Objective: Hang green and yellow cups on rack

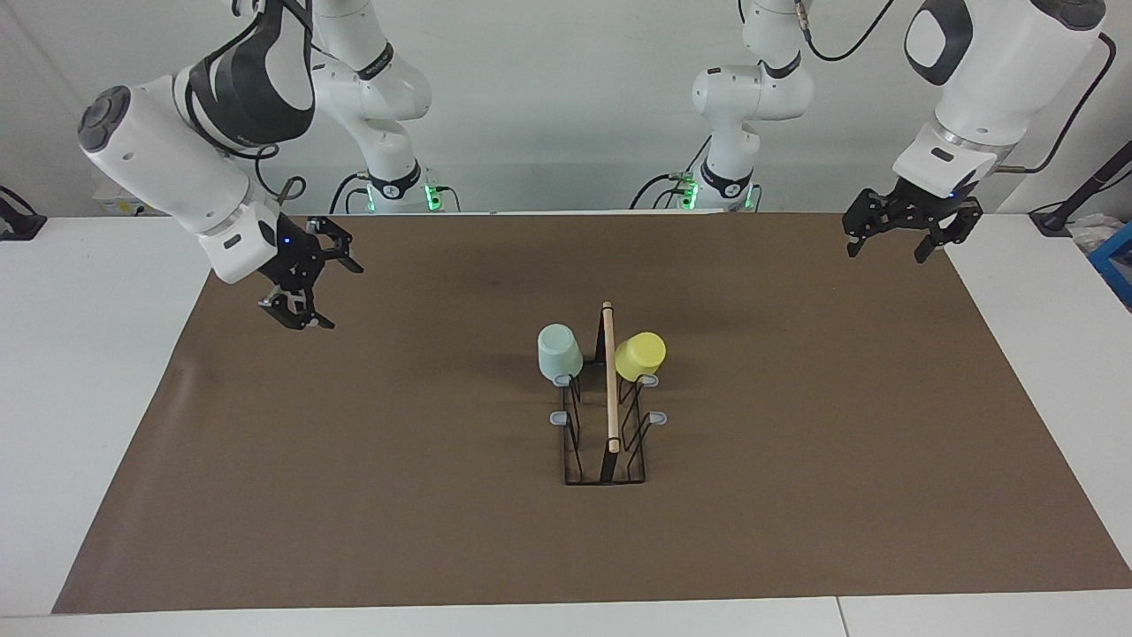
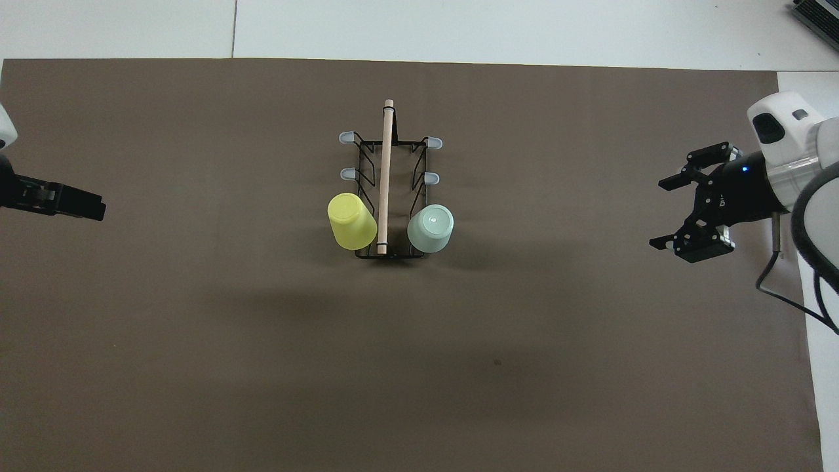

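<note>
Brown paper covers the middle of a white table (image 1: 106, 372), with a pale wall at the robots' end. One rack (image 1: 608, 416) stands near the centre of the paper, its wooden bar (image 1: 609, 376) running lengthwise away from the robots. Two cups hang on it, mouths down over the pair of prongs nearest the robots: the green cup (image 1: 559, 352) on the side toward the right arm's end, the yellow cup (image 1: 639, 356) on the side toward the left arm's end, tipped outward because its prong slants. Of six prongs, four grey tips remain bare, two per side. With both cups seated, the task looks finished. The right gripper (image 1: 305, 283) hangs over the paper's edge at its own end of the table, fingers spread apart and holding nothing. The left gripper (image 1: 911, 232) waits over the corner of the paper by its base, fingers likewise apart and empty. Both arms sit well clear of the rack, probably so nothing knocks the cups.
</note>
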Motion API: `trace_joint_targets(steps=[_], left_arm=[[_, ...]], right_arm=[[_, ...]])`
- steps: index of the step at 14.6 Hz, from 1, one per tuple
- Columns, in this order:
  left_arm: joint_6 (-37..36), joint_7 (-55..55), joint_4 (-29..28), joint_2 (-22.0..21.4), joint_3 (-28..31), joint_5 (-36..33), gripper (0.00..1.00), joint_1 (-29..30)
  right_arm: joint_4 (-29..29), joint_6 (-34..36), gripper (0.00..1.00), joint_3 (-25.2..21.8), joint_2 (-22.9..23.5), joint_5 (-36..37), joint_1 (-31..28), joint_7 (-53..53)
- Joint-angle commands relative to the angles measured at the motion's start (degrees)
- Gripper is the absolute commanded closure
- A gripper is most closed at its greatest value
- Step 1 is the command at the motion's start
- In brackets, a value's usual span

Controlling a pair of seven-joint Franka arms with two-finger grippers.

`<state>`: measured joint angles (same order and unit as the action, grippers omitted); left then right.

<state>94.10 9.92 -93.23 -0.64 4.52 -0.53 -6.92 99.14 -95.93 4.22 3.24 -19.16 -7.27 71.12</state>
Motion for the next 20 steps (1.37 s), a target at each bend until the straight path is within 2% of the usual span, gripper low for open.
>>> trace_joint_targets(steps=[1,3,4,6,8,9,11,13,17,20], left_arm=[[-0.76,-0.34,0.42,-0.15,-0.39,-0.88,0.00,0.32],[-0.76,-0.34,0.42,-0.15,-0.39,-0.88,0.00,0.32],[-0.76,-0.34,0.42,-0.15,-0.39,-0.88,0.00,0.32],[-0.76,-0.34,0.42,-0.15,-0.39,-0.88,0.00,0.32],[-0.76,-0.34,0.42,-0.15,-0.39,-0.88,0.00,0.32],[-0.76,-0.34,0.42,-0.15,-0.39,-0.88,0.00,0.32],[-0.76,-0.34,0.42,-0.15,-0.39,-0.88,0.00,0.32],[-0.76,-0.34,0.42,-0.15,-0.39,-0.88,0.00,0.32],[-0.76,-0.34,0.42,-0.15,-0.39,-0.88,0.00,0.41],[-0.76,-0.34,0.42,-0.15,-0.39,-0.88,0.00,0.41]], right_arm=[[-3.94,5.82,0.00,0.26,-0.08,4.28,-0.46,-10.95],[-7.80,8.46,0.00,0.96,-0.25,9.20,-0.20,-22.11],[-8.87,9.52,0.00,0.97,0.10,8.70,-0.46,-27.65],[-10.10,9.71,0.00,0.62,0.62,6.95,-1.34,-32.17],[-9.93,6.05,0.00,0.18,0.63,7.72,-1.43,-33.58],[-9.06,0.28,0.00,0.09,0.63,7.90,-1.51,-33.33],[-8.35,-2.15,0.00,-0.35,0.45,11.13,-1.08,-33.50],[-9.05,0.11,0.00,-0.44,0.45,11.60,-0.90,-35.33],[-13.70,10.74,0.00,-1.49,0.45,13.96,2.08,-53.25],[-13.80,10.68,0.00,-8.85,0.63,13.88,7.96,-54.06]])
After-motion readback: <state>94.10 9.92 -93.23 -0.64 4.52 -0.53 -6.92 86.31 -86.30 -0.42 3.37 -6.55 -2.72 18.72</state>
